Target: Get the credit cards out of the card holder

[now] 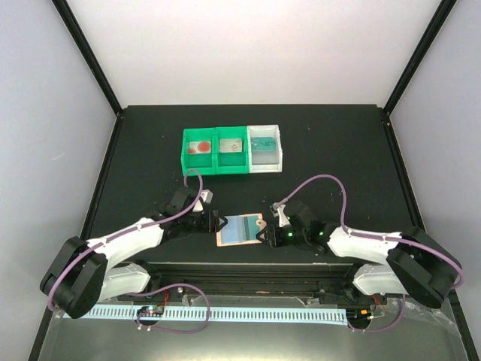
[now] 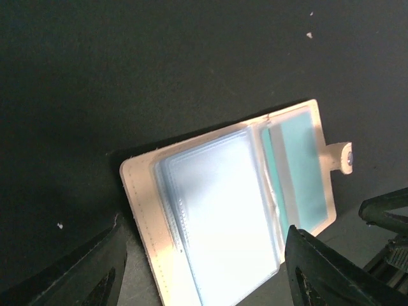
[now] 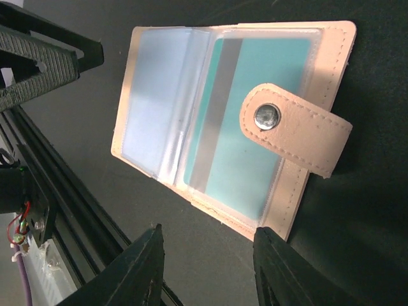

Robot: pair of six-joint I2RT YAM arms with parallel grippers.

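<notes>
1. Status. The card holder (image 1: 240, 229) is lying open and flat on the black table (image 1: 143, 158), near the front edge, between my two grippers.

2. Left gripper (image 1: 217, 222). I am keeping these fingers (image 2: 95, 268) spread wide, one on each side of the holder's near edge. They are gripping nothing.

3. Right gripper (image 1: 264, 235). I am holding these fingers (image 3: 143, 268) partly apart just off the holder's tab-side corner. The gap between them is empty.

4. Done. A red-and-white card (image 1: 200, 147) is lying in the green bin (image 1: 216, 171), and a teal-grey card (image 1: 263, 143) in the white bin (image 1: 264, 168). The middle compartment's contents are too small to identify.

5. Left. A teal card (image 3: 242, 166) is sitting in the clear sleeve under the snap tab (image 3: 296, 134). I cannot tell whether the pale stacked sleeves (image 2: 223, 210) hold more. I judge the task as partly complete.
</notes>
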